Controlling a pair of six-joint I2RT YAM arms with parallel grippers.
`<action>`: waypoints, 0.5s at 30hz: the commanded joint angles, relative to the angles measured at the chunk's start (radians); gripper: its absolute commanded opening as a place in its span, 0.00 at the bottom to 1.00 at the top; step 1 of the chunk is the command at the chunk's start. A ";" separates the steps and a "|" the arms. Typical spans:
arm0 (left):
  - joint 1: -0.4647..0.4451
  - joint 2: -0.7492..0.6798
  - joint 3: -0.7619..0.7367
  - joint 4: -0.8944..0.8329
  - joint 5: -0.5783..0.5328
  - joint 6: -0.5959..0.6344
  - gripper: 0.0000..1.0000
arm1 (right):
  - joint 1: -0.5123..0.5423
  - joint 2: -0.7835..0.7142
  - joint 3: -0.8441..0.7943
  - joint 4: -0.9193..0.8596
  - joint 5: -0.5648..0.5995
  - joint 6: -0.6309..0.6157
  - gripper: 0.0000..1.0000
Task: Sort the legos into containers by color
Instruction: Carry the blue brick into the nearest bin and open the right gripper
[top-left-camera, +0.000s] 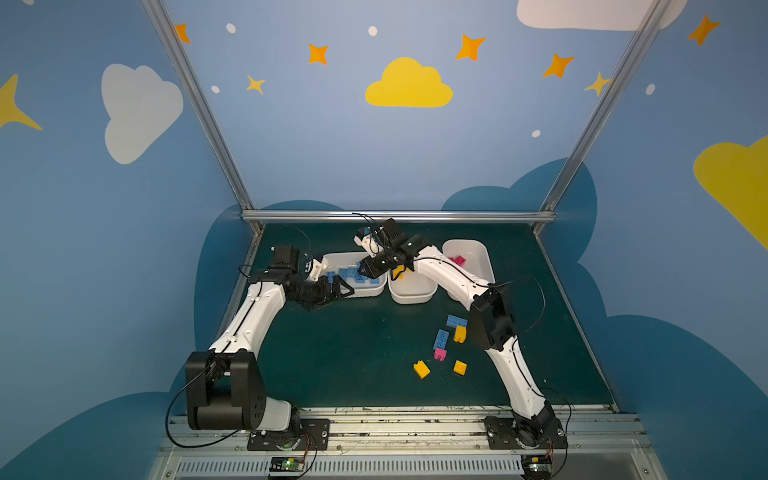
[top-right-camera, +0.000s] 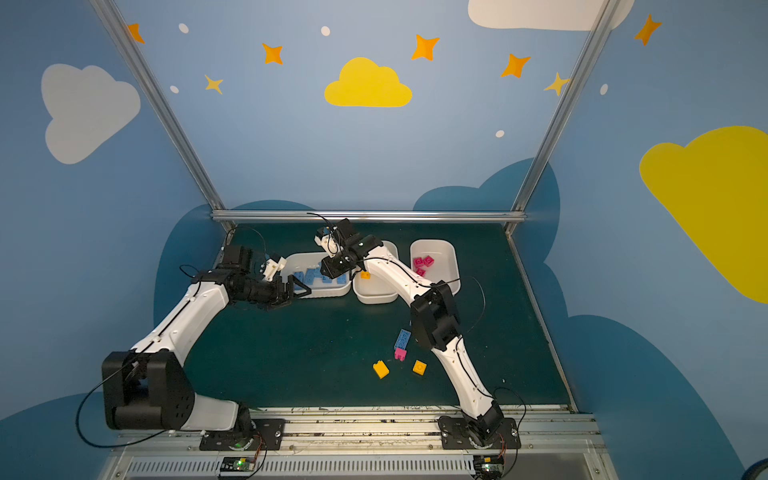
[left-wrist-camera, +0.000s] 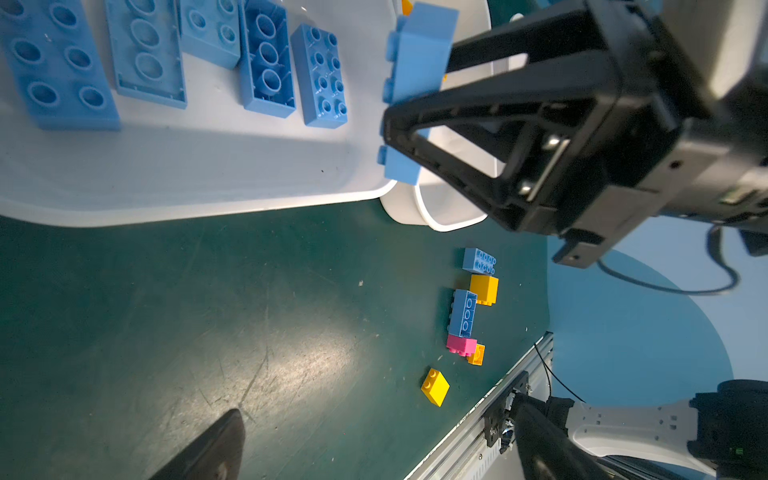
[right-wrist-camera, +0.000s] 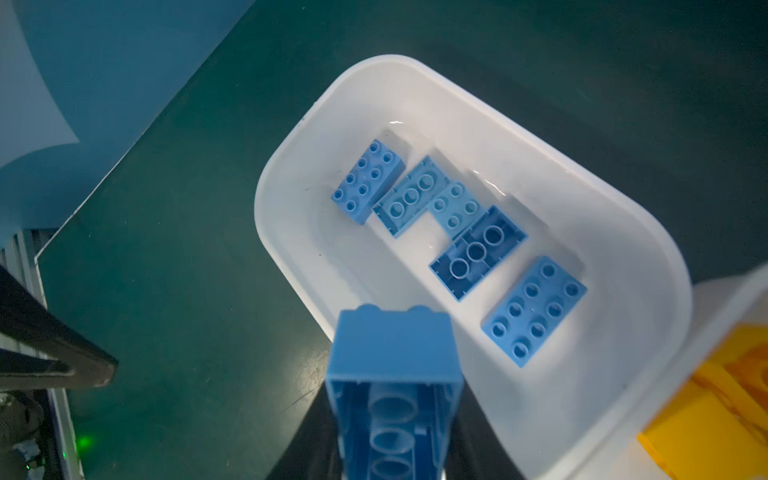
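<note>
Three white trays are sitting in a row across the middle of both top views, on the dark green mat (top-left-camera: 332, 361). The left tray (top-left-camera: 368, 294) is holding five blue bricks (right-wrist-camera: 478, 251), all lying flat on its floor, some studs up and some hollow side up. The middle tray (top-left-camera: 415, 297), just beside it, is holding a yellow brick (top-right-camera: 365, 274). The right tray (top-right-camera: 440, 244) is holding a few pink bricks (top-right-camera: 423, 262).

The right gripper (top-left-camera: 366, 272) is reaching in from the right of the frame and hanging over the left tray's right end. Its jaws are clamping tight on a held blue brick (right-wrist-camera: 390, 353). That brick is sticking out past the fingertips, clear of the tray floor, with its hollow underside facing the wrist camera.

The left gripper (top-left-camera: 341, 290) is hovering at the lower left corner of the left tray. Its jaws are standing fully apart with nothing between them.

Six loose bricks are lying on the mat right of centre, below the trays. A short loose blue brick (top-left-camera: 456, 321) is sitting just above an upper yellow brick (top-left-camera: 460, 333). A long loose blue brick (top-left-camera: 441, 338) is lying just left of that yellow one, with a loose pink brick (top-left-camera: 440, 354) at its lower end. Two lower yellow bricks (top-left-camera: 421, 369) are lying further down the frame, apart from each other.
</note>
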 joint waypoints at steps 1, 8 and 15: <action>0.004 -0.019 0.021 -0.021 0.004 0.001 1.00 | 0.005 0.054 0.031 0.179 -0.086 -0.072 0.17; 0.006 -0.021 0.024 -0.032 0.004 0.005 1.00 | 0.021 0.218 0.196 0.174 -0.127 -0.067 0.18; 0.006 -0.028 0.016 -0.038 0.004 0.011 1.00 | 0.031 0.264 0.224 0.170 -0.148 -0.059 0.22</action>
